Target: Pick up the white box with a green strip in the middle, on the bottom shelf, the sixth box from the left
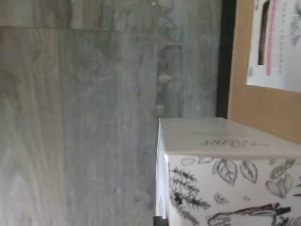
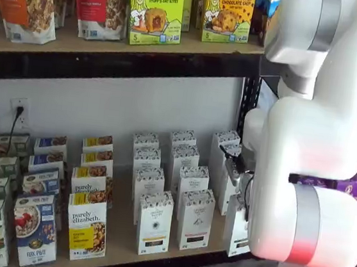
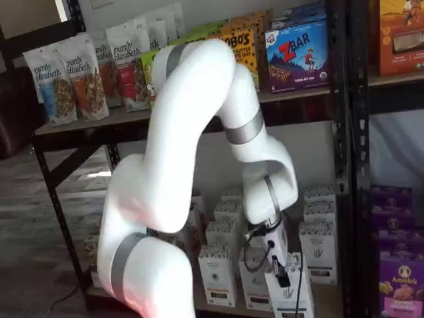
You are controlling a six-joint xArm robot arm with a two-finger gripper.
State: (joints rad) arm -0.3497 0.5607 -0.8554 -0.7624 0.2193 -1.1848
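Note:
My gripper point(image 3: 279, 270) is shut on the white box point(image 3: 291, 295), a tall slim carton with a dark-speckled top. Its black fingers grip the box's upper part. The box hangs just in front of the bottom shelf point(image 2: 118, 241), near its right end. In a shelf view the box point(image 2: 237, 230) shows partly behind the arm, with the gripper point(image 2: 241, 179) above it. The wrist view shows the box's leaf-patterned top point(image 1: 225, 183) over the grey floor, beside the shelf's black rail point(image 1: 225, 56). The box's strip colour does not show clearly.
Rows of like white cartons point(image 2: 154, 221) stand on the bottom shelf, with Purely Elizabeth boxes point(image 2: 87, 226) to their left. A pink-strip carton point(image 1: 277, 42) stands on the board. Granola bags and Bobo's boxes point(image 2: 155, 8) fill the shelf above. A black upright point(image 3: 344, 132) and purple boxes point(image 3: 397, 278) stand at the right.

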